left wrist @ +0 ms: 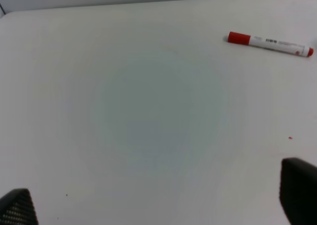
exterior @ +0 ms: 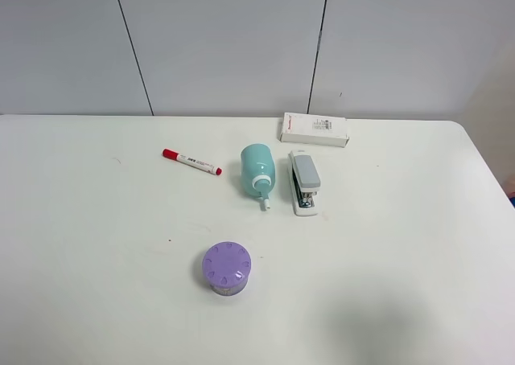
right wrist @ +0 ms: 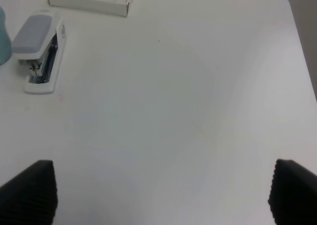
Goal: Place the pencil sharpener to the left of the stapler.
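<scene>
White worktop (exterior: pixel 96 244), seen from the high camera, five items on it. Pencil sharpener (exterior: pixel 257 170) lies on its side toward the far edge, near the middle of the worktop's width, teal barrel pointing at the far edge, white ring and small crank facing the near edge. Stapler (exterior: pixel 304 182) lies just beside it on the right, apart by a narrow gap, roughly parallel, grey top up, white base on the surface, metal front toward the near edge. Flat white box (exterior: pixel 315 129) sits beyond the stapler, close to the far edge. Red-capped marker (exterior: pixel 191 161) lies left of the sharpener, slanted, cap end further left. Purple round container (exterior: pixel 226 268) with ridged top stands nearer the near edge, well apart from the rest. Neither arm shows in the high view. Left wrist view: left gripper (left wrist: pixel 158 205) hangs over bare worktop, only two dark fingertips (left wrist: pixel 298 191) at the frame corners, spread wide, nothing between them; marker in sight beyond. Right wrist view: right gripper (right wrist: pixel 161 193) likewise spread wide, dark ribbed fingertips (right wrist: pixel 29 193) at the corners, holding nothing; stapler and white box visible beyond, sliver of teal at the frame edge.
</scene>
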### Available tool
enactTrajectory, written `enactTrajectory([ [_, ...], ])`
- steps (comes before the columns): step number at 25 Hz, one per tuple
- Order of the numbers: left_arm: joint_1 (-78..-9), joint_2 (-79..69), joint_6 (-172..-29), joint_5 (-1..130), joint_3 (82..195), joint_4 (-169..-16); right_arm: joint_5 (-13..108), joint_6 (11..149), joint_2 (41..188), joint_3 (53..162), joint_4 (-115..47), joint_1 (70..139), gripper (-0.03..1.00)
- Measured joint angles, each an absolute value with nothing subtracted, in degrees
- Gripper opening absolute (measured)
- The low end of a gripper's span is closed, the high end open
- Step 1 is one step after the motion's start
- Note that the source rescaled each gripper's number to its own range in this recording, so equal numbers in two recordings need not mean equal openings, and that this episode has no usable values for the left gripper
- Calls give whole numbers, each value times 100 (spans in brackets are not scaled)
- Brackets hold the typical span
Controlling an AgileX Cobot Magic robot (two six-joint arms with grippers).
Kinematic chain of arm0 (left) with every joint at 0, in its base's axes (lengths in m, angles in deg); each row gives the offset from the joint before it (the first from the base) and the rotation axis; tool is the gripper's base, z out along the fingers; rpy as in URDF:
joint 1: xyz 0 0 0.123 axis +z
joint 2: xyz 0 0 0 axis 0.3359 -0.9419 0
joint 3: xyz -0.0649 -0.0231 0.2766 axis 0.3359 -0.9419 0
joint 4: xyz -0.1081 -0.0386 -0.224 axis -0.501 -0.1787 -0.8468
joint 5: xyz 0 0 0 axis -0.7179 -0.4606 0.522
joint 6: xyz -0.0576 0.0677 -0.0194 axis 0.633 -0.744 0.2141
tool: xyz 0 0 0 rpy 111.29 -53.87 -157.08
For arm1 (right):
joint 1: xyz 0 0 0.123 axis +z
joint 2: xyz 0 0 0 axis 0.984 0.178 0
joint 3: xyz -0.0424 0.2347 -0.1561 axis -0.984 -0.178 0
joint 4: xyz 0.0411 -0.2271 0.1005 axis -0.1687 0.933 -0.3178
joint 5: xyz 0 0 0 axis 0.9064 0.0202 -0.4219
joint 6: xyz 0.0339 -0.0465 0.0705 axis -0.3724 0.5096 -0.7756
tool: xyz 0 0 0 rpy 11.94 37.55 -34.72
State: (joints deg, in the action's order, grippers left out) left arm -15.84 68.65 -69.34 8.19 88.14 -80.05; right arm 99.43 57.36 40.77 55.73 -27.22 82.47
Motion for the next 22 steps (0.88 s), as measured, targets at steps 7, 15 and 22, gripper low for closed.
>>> enactTrajectory([
  [7, -1584, 6865, -6934, 819, 8814, -8005, 9943, 5700, 4077, 5573, -2722, 8247, 55],
  [15, -1584, 6865, -6934, 819, 8814, -8005, 9943, 5700, 4077, 5573, -2722, 8247, 55],
  [22, -1584, 6865, -6934, 819, 8814, -8005, 9943, 5700, 4077, 5573, -2722, 8247, 55],
])
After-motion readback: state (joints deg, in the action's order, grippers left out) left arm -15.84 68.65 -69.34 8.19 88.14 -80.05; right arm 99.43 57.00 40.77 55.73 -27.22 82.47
